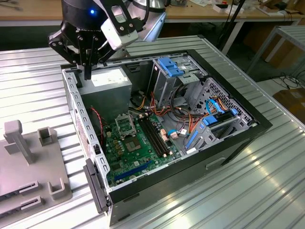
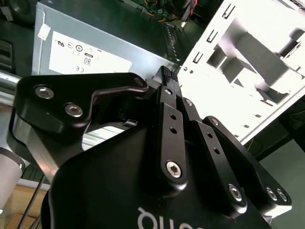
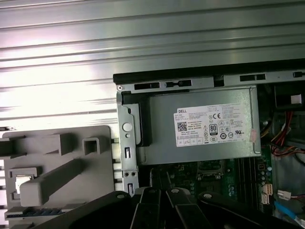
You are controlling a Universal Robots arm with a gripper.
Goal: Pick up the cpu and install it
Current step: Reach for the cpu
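1. My gripper (image 2: 169, 81), fingers pinched narrow together, hangs over the power supply (image 3: 205, 126) at a corner of the open computer case (image 1: 259, 125).
2. Just beside the case, the cpu (image 3: 19, 185) appears to lie in a recess of the grey fixture (image 3: 57, 143).
3. Farther in, the socket (image 1: 125, 125) sits on the green motherboard (image 1: 143, 157).

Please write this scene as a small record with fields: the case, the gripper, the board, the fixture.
case: open black computer case on the ribbed metal table
gripper: black robot gripper, above a case corner, by the grey metal power supply box
board: green motherboard with a metal-framed square socket
fixture: grey plastic fixture block beside the case, at the exterior view's left
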